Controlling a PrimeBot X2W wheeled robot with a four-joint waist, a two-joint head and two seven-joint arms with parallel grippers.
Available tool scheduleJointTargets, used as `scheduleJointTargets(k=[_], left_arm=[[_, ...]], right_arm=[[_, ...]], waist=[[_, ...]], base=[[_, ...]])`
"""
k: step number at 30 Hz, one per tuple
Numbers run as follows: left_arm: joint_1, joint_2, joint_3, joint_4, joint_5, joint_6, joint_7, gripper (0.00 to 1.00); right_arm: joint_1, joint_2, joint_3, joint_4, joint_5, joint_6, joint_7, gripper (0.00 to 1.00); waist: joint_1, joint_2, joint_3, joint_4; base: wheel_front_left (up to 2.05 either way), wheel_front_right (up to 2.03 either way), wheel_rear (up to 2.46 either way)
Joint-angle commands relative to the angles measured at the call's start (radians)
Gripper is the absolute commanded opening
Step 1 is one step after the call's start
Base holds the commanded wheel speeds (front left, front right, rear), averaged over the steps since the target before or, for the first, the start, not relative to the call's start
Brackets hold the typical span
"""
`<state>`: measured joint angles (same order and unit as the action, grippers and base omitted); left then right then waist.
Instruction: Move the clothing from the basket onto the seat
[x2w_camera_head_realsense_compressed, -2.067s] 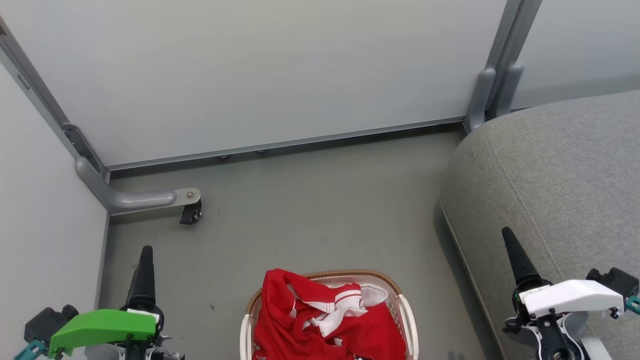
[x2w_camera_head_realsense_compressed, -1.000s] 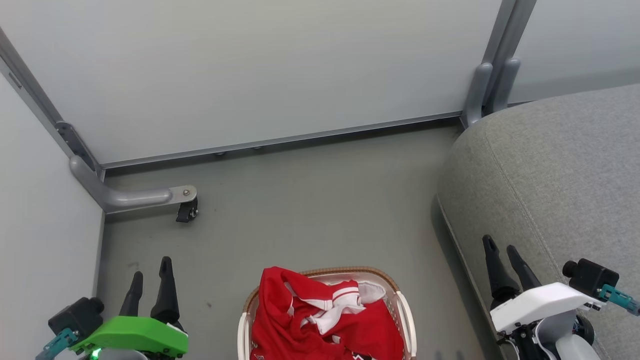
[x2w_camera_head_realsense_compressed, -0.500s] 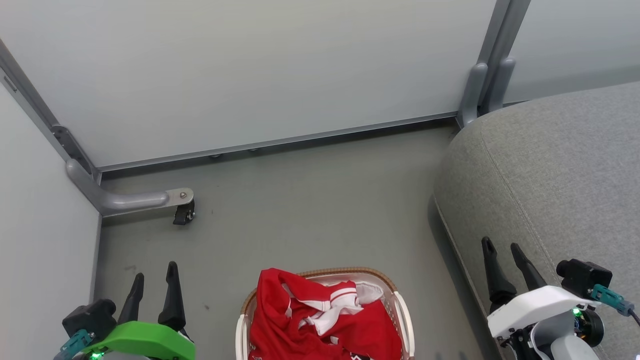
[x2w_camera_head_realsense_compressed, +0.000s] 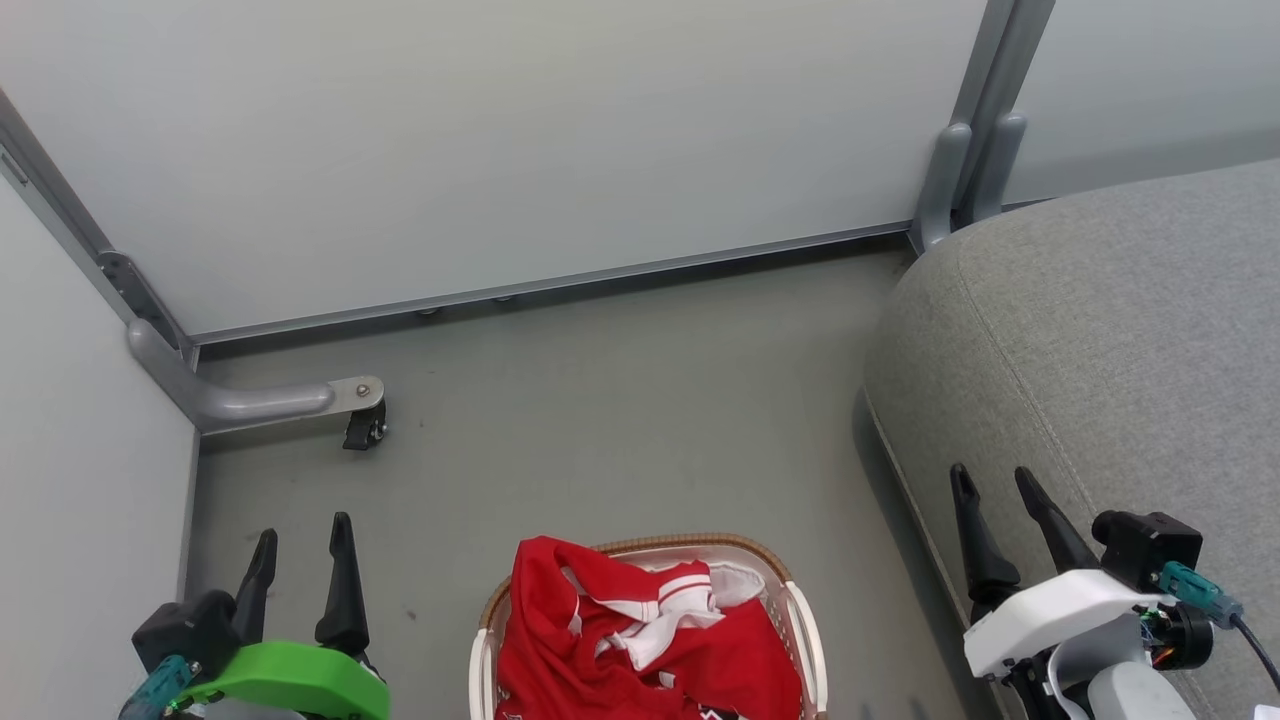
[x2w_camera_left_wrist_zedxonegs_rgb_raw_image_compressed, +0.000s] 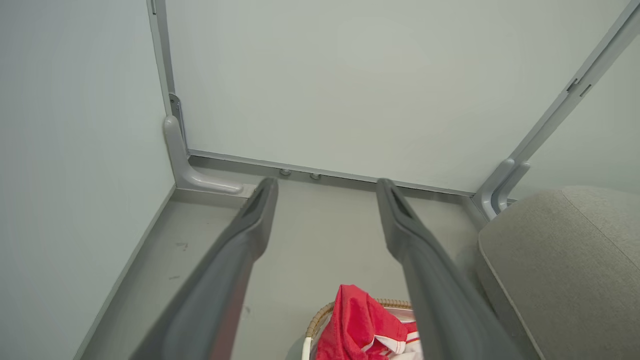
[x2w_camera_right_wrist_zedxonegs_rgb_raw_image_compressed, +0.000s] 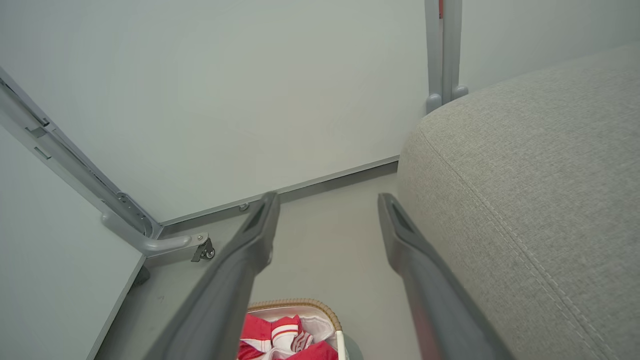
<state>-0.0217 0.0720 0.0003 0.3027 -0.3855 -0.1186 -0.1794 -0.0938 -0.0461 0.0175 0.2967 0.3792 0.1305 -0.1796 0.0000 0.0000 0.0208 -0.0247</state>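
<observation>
Clothing (x2w_camera_head_realsense_compressed: 640, 650): red garments, one with white stripes, are heaped in the basket at the near middle of the scene. None has been lifted out, so the task is judged to be at its opening step, the reach for a first garment.
Partition panels (x2w_camera_head_realsense_compressed: 500, 150): pale walls are seen closing the far side and the left side.
Floor (x2w_camera_head_realsense_compressed: 620, 420): grey ground is seen between the panels, the basket and the seat.
Seat (x2w_camera_head_realsense_compressed: 1100, 330): a grey upholstered sofa is placed on the right, with its rounded edge and stitched seam turned toward the basket. No garment is laid on it.
Basket (x2w_camera_head_realsense_compressed: 808, 640): white perforated sides and a brown woven rim are seen. It is stood on the floor just left of the seat and is cut off by the near edge of the head view.
Left gripper (x2w_camera_head_realsense_compressed: 303, 535): it is held left of the basket, with fingers spread apart and nothing between them. The clothing lies to its right and slightly nearer, untouched. For the next move a swing inward and down over the heap is called for, with the fingers closed on a raised fold. The red fold standing high at the basket's left is judged the handiest.
Right gripper (x2w_camera_head_realsense_compressed: 992, 478): it is held over the seat's near edge, with fingers spread apart and nothing gripped. The clothing lies to its left, well apart.
Castor (x2w_camera_head_realsense_compressed: 362, 430): a small black wheel is seen under a grey bracket at the far left.
</observation>
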Motion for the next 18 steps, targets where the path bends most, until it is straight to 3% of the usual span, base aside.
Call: scheduleJointTargets(k=[1,18], left_arm=[[-0.003,-0.001,0.005,-0.008,0.025,-0.001,-0.01,1.0],[-0.025,-0.009,0.009,-0.017,0.137,-0.012,-0.047,1.0]], right_arm=[[-0.019,-0.004,0.003,-0.014,-0.03,0.0,-0.011,1.0],[-0.043,-0.005,-0.02,0.0,-0.175,0.0,-0.047,1.0]], waist=[[0.0,0.0,0.0,0.0],[0.0,0.0,0.042,-0.009]], base=[[0.0,0.0,0.0],[0.0,0.0,0.0]])
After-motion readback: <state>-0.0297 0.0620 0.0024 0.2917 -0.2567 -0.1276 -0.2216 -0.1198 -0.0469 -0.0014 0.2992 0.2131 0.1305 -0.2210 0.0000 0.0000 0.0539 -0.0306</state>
